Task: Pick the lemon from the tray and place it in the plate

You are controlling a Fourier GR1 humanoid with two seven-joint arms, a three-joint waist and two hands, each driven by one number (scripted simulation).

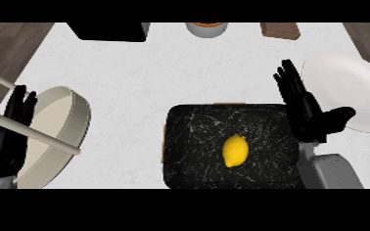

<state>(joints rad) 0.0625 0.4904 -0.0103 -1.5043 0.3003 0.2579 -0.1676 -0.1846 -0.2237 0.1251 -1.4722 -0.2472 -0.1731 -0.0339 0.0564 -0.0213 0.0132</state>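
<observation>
A yellow lemon (pixel 235 150) lies on the black marbled tray (pixel 195 142), at about the tray's middle. A white plate (pixel 339 85) sits at the counter's right edge, partly cut off by the view. My right hand (pixel 307 110) is open, fingers straight and pointing away from me, over the tray's right edge between the lemon and the plate; it touches neither. At the view's left edge my left hand (pixel 16 122) is open, fingers up, beside a basket.
A beige basket (pixel 61 127) with rod-like handles sits at the left. Along the far edge stand a black box (pixel 108 31), a grey cup (pixel 207 28) and a brown block (pixel 280 29). White counter lies between them and the tray.
</observation>
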